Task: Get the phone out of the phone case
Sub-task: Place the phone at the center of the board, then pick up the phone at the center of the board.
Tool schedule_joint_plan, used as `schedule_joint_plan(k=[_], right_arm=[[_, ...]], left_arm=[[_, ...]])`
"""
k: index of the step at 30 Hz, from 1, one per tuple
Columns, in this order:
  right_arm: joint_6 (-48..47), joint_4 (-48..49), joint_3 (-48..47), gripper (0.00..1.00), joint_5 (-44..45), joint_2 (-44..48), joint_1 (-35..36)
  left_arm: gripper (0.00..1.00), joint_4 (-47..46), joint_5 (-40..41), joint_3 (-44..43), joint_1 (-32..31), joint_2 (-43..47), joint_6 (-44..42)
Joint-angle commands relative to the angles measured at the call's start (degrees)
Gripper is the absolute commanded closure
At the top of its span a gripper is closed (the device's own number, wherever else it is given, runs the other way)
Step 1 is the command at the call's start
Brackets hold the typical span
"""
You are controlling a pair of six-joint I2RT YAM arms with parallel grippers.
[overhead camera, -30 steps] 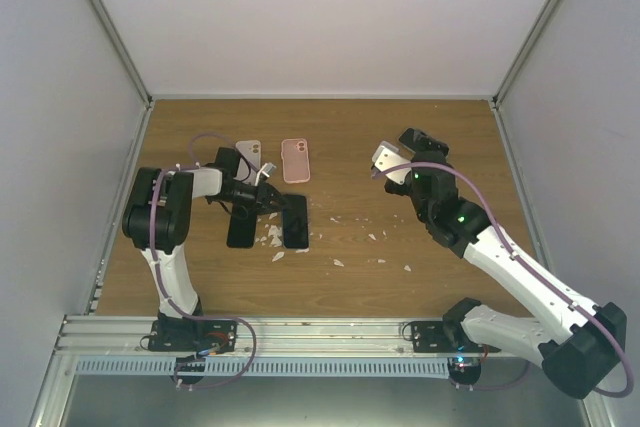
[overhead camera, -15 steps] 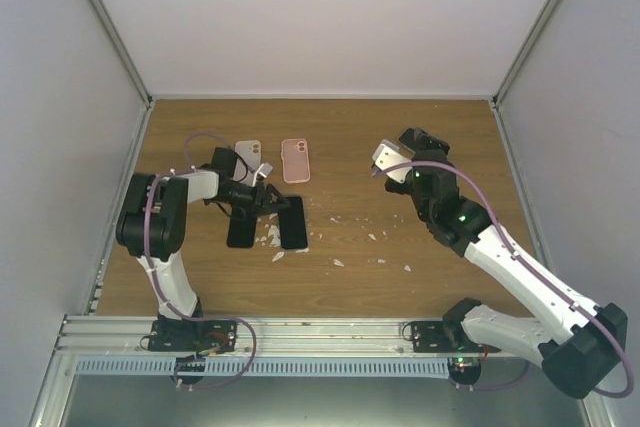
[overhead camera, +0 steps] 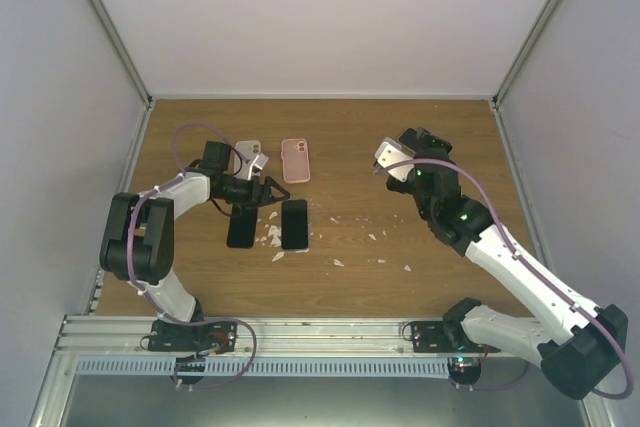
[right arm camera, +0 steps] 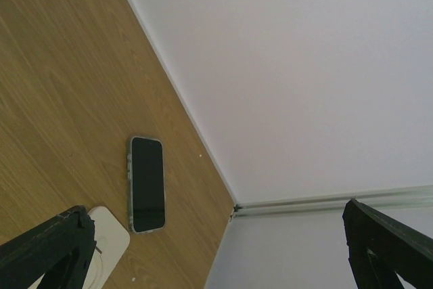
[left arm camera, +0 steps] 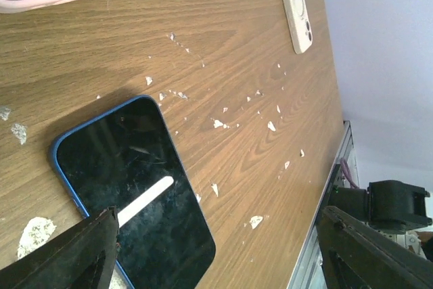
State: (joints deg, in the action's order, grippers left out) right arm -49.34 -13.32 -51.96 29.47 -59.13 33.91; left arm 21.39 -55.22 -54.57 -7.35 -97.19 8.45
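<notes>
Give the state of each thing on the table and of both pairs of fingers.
Blue-edged phone with black screen: flat, screen up, not held.
Black rectangular slab: flat beside it.
Pink silicone phone case: flat, not held.
White phone-shaped piece: flat, camera side up.
Left fingers: open, empty.
Right fingers: open, empty, raised.

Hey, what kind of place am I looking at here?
Most likely a robotics lab test cell: a wooden tabletop boxed in by plain white panels, the left arm and right arm bolted to an aluminium rail, and a phone and pink case laid out.
</notes>
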Motion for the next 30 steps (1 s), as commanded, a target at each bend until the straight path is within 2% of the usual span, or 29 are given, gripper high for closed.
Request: schedule_joint_plan(k=[1, 11, 19, 24, 30], right_arm=[[2.2, -1.7, -1.9, 0.00, -0.9, 0.9, -1.2], [8.6, -11.6, -6.5, 0.00, -8.3, -0.8, -2.7], [11.2, -31.0, -22.6, 0.00, -21.1, -14.8, -3.1], [10.3, -31.5, -25.8, 0.01, -26.1, -19.5, -5.7], [13.6, -34.4, -28.4, 0.00, -32.3, -26.4, -13.3]], left_arm=[[0.18, -2.3, 0.8, 1.4, 0.2, 3.7, -0.4], [0.16, -2.6, 1.2, 2.4, 0.2, 10.9, -1.4], [0.16, -2.0, 2.0, 2.7, 0.2, 16.0, -3.0], [0.16, -1.6, 2.1, 2.3, 0.2, 18.2, -3.3], [0.16, -2.2, 2.5, 3.5, 0.2, 19.7, -3.1]])
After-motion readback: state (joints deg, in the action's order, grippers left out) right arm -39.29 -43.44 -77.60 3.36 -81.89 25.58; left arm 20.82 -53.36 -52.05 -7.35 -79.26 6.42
